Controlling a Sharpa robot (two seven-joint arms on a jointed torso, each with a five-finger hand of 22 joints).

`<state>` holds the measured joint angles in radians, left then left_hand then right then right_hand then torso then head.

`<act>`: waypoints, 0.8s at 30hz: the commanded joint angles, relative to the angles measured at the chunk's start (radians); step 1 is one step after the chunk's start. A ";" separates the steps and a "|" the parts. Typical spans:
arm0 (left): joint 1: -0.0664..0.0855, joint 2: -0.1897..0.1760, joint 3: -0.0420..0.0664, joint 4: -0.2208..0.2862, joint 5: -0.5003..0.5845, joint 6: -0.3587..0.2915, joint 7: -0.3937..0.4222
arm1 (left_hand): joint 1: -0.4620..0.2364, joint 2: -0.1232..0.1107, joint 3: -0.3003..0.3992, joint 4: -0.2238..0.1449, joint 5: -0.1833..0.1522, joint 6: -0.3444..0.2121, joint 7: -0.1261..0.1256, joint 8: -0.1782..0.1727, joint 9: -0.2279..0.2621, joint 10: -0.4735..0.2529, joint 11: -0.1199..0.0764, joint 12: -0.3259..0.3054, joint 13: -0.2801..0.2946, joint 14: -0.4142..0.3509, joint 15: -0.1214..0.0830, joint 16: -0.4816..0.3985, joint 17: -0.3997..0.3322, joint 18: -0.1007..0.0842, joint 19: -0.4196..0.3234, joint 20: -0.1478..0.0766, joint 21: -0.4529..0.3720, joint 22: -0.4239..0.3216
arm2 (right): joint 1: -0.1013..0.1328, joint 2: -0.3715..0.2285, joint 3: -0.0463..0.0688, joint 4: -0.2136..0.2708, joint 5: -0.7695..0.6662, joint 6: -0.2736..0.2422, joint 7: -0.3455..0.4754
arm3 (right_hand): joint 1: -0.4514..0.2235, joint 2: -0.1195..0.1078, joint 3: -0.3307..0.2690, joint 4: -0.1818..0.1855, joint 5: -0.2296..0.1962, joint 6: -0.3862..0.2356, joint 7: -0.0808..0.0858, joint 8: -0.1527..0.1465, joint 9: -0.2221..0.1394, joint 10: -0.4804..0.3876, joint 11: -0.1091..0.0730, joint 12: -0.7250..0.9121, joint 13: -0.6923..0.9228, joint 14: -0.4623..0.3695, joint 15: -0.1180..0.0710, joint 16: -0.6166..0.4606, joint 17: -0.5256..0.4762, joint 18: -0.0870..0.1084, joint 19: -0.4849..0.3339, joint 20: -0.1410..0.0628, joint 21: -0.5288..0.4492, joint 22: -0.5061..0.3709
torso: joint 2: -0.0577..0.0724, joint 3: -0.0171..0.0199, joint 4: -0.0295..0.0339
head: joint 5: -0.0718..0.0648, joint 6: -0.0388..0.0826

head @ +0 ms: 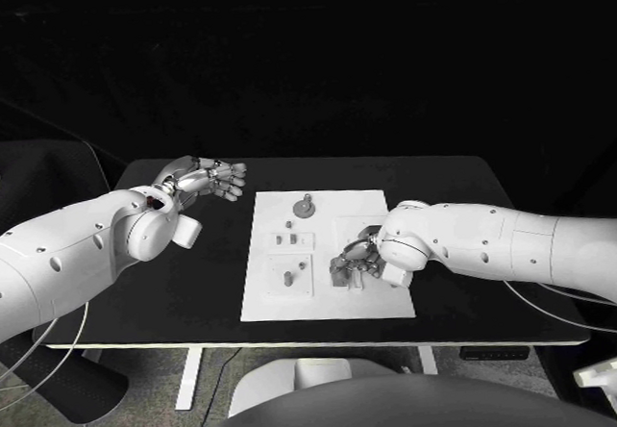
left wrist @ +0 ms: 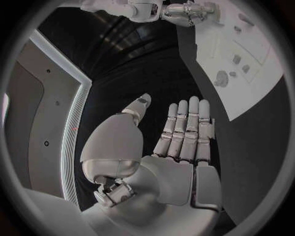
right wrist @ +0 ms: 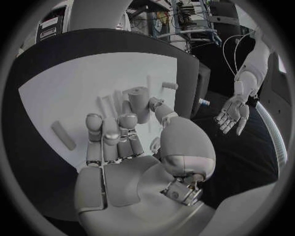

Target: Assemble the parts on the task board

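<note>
Task board [head: 328, 309] lies flat at the centre of the black table [head: 202, 286]. Small grey parts [head: 304, 208] lie and stand on its surface. The right hand [head: 354, 262] rests over the board's right portion, fingers [right wrist: 104, 135] closed on an upright cylindrical part [right wrist: 137, 101]. The left hand [head: 207, 179] hovers above the table beyond the board's far-left corner, fingers [left wrist: 187, 128] released, straight, empty.
</note>
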<state>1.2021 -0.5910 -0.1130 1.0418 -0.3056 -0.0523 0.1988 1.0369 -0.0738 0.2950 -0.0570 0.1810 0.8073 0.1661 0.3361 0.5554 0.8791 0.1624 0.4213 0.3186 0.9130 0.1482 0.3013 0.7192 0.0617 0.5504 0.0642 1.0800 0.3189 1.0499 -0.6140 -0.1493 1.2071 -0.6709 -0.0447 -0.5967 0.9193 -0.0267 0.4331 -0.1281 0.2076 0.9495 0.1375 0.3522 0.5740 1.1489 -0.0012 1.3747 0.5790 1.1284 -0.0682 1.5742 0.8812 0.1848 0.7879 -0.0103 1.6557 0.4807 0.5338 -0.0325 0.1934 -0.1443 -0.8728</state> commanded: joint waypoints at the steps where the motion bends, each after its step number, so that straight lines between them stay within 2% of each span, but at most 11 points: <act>1: 0.001 0.003 0.001 0.001 -0.003 0.010 0.006 | -0.012 0.000 -0.005 0.001 0.003 0.004 -0.002 -0.004 0.000 0.007 -0.001 -0.006 0.001 0.001 0.002 -0.004 -0.002 -0.005 0.000 0.000 -0.006 0.001 | -0.004 0.005 -0.004 -0.007 0.009 0.039 -0.002 | -0.004 0.009 -0.002 0.005 0.007 0.014 0.014 0.000 -0.003 0.000 -0.001 0.003 0.000 -0.004 -0.006 0.005 0.001 0.013 0.000 0.007 0.093 0.001 | 0.001 0.0003 0.0007 | 0.001 0.000; 9: 0.001 0.003 0.001 0.000 -0.004 0.012 0.006 | -0.012 0.000 -0.006 0.001 0.003 0.004 -0.002 -0.004 0.000 0.006 -0.001 -0.007 0.001 0.000 0.002 -0.004 -0.002 -0.005 0.000 0.000 -0.006 0.001 | -0.004 0.010 -0.008 -0.031 0.009 0.062 -0.004 | -0.008 0.009 -0.003 0.007 0.006 0.013 0.014 -0.001 -0.004 -0.001 0.000 0.002 0.000 -0.005 -0.006 0.005 0.001 0.013 0.000 0.008 0.093 0.001 | 0.000 -0.0001 -0.0005 | 0.004 0.000; 24: 0.001 0.002 0.001 0.001 -0.005 0.014 0.003 | -0.013 0.001 -0.006 0.002 0.003 0.004 -0.002 -0.004 0.000 0.006 -0.001 -0.007 0.001 -0.002 0.002 -0.005 -0.003 -0.005 -0.002 0.000 -0.007 0.001 | -0.004 0.003 -0.012 -0.033 0.008 0.084 -0.007 | -0.017 0.010 -0.007 0.011 0.004 0.011 0.014 -0.003 -0.005 -0.004 0.001 0.000 0.000 -0.007 -0.005 0.004 0.000 0.012 -0.002 0.009 0.092 0.001 | 0.000 0.0004 -0.0011 | 0.003 0.000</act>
<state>1.2021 -0.5906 -0.1129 1.0413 -0.3070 -0.0501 0.1963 1.0369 -0.0738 0.2951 -0.0570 0.1810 0.8073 0.1661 0.3361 0.5554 0.8791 0.1624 0.4178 0.3185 0.9130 0.1482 0.3013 0.7174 0.0617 0.5504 0.0643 1.0762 0.3188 1.0518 -0.6125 -0.1573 1.1721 -0.6574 0.0022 -0.5916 0.9078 -0.0239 0.4262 -0.1213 0.2120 0.9518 0.1368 0.3429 0.5637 1.1488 -0.0009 1.3747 0.5789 1.1240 -0.0683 1.5742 0.8812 0.1822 0.7878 -0.0103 1.6556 0.4804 0.5337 -0.0324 0.1927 -0.1406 -0.8728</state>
